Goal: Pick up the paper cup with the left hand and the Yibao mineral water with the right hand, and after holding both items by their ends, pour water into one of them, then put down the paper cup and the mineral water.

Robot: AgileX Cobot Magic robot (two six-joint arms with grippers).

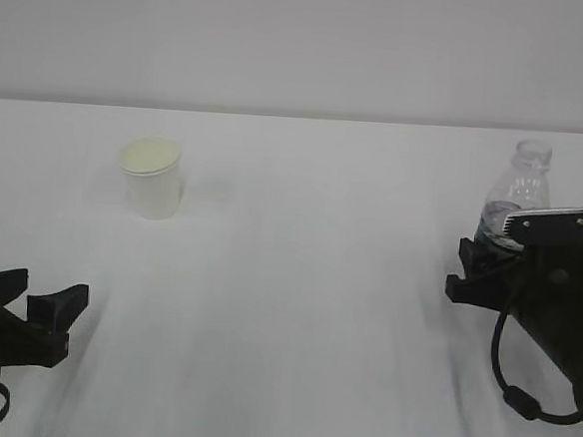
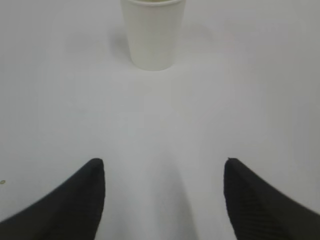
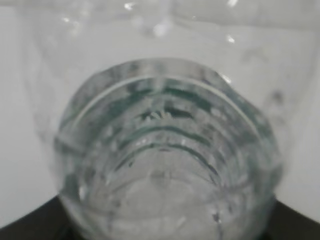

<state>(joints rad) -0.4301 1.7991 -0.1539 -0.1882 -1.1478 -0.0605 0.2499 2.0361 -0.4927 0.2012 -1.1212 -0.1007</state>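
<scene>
Left hand (image 2: pixel 164 200) is seen spread and empty, low over the surface (image 1: pixel 307 280); the paper cup (image 1: pixel 152 177) stands upright straight ahead, well apart. Right hand (image 1: pixel 488 267) is placed around the upright Yibao mineral water (image 1: pixel 518 194); whether it is clamped cannot be told.

Brightness: bright, even and washed out in all three views; the white table (image 1: pixel 297 279) nearly merges with the wall.
Shadows: a faint soft one just right of the paper cup (image 1: pixel 151 177); a dim grey patch beside the cup in the left wrist view.
Glare: small white glints on the bottle (image 3: pixel 165 150) near its upper edge.
Blur: exterior view soft overall; the bottle fills the right wrist view, close and out of focus.
Contrast: dark fingers (image 2: pixel 65 205) show no surface detail.
</scene>
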